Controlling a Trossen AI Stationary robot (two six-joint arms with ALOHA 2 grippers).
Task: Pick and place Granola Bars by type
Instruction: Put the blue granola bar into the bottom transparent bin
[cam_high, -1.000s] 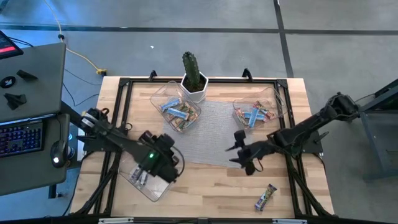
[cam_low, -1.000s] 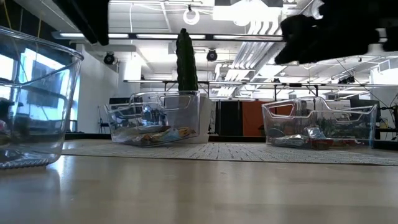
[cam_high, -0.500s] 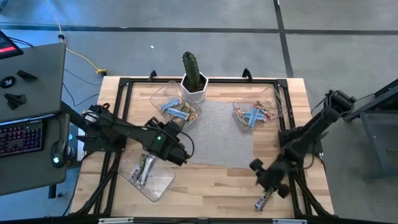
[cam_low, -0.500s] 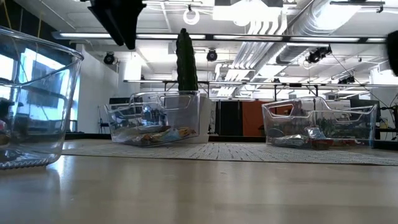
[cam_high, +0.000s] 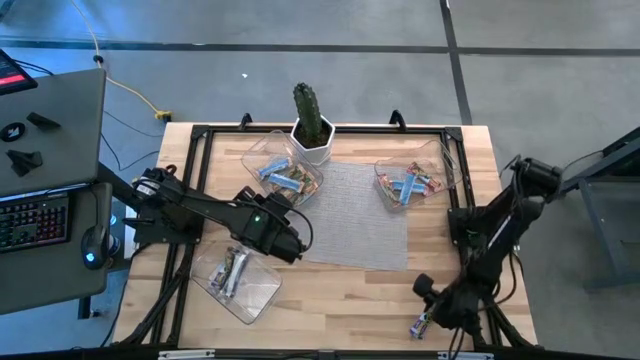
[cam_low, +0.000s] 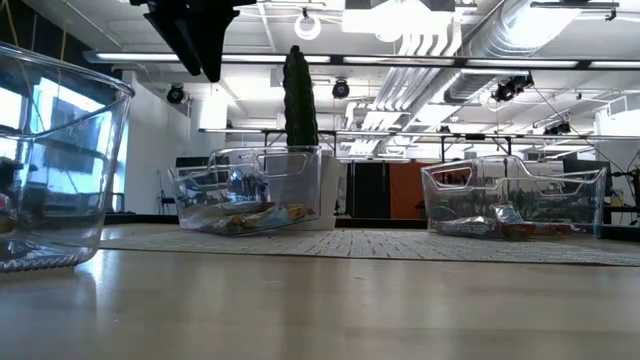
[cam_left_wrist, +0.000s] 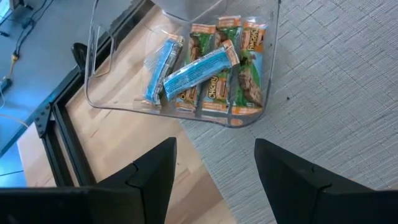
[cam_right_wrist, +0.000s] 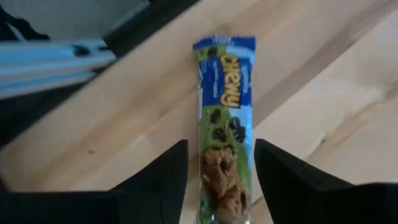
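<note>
Wooden tabletop (cam_high: 340, 295) with a grey mat (cam_high: 360, 215) in the middle. Right gripper (cam_right_wrist: 214, 180) fingers spread open, straddling a lone green-blue granola bar (cam_right_wrist: 224, 134) near the tabletop's near right corner. Left gripper (cam_left_wrist: 211, 171) fingers open, empty, over the mat edge beside the far left tub (cam_left_wrist: 180, 106) of blue and green bars (cam_left_wrist: 205, 68). More bars in the far right tub (cam_high: 410, 180) and near left tub (cam_high: 235, 275). Cactus pot (cam_high: 312, 140) at far edge.

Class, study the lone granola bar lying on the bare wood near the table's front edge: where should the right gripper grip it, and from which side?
Grip the granola bar across its narrow middle, from straight above: it lies flat, the open right gripper already straddling it.
</note>
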